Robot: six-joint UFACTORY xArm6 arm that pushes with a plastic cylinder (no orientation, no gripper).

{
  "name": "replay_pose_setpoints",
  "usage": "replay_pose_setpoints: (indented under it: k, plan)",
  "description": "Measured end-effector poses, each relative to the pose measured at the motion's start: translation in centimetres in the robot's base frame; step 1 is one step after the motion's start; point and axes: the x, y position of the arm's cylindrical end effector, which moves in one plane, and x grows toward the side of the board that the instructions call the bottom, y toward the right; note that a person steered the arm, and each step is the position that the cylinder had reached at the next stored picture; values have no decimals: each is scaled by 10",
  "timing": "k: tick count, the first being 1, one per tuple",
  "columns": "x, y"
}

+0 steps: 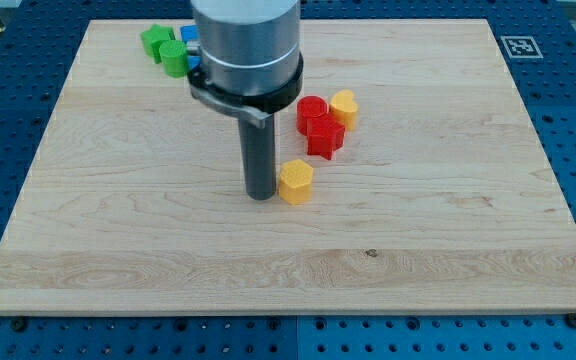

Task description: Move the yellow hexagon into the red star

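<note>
At the view's top left, two green blocks point(166, 50) sit close together near the far edge of the wooden board point(448, 230), with a blue block point(189, 36) just beside them and partly hidden behind my arm, all well apart from the work and of no concern to this push. Moving right, my tip point(260, 194) stands on the board just beside the yellow hexagon's point(295, 182) left face, touching it or very nearly so; the rod has no jaws to open or close, so it is simply a bare end pressed near the block, clamped on nothing. The hexagon lies in the middle of the board, below and a little left of the red star point(325, 136), near it but not touching. To do this step well, I judge the push should run up and to the right, so the tip wants to sit more on the hexagon's lower left than squarely on its left. A slow, centred shove should keep the block from spinning off the tip. Further right, a red round block point(311, 111) and a second yellow block point(344, 106) crowd the star's far side; too hard a push would likely knock them all along.
</note>
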Motion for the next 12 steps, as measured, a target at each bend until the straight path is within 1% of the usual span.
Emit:
replay_pose_setpoints:
  k: [2, 3, 4, 5, 6, 8, 10, 12]
  plan:
    - [3, 56]
    - [20, 60]
    - [26, 69]
    - [22, 61]
    - [7, 48]
    - [2, 96]
    - [-18, 98]
    - [-25, 123]
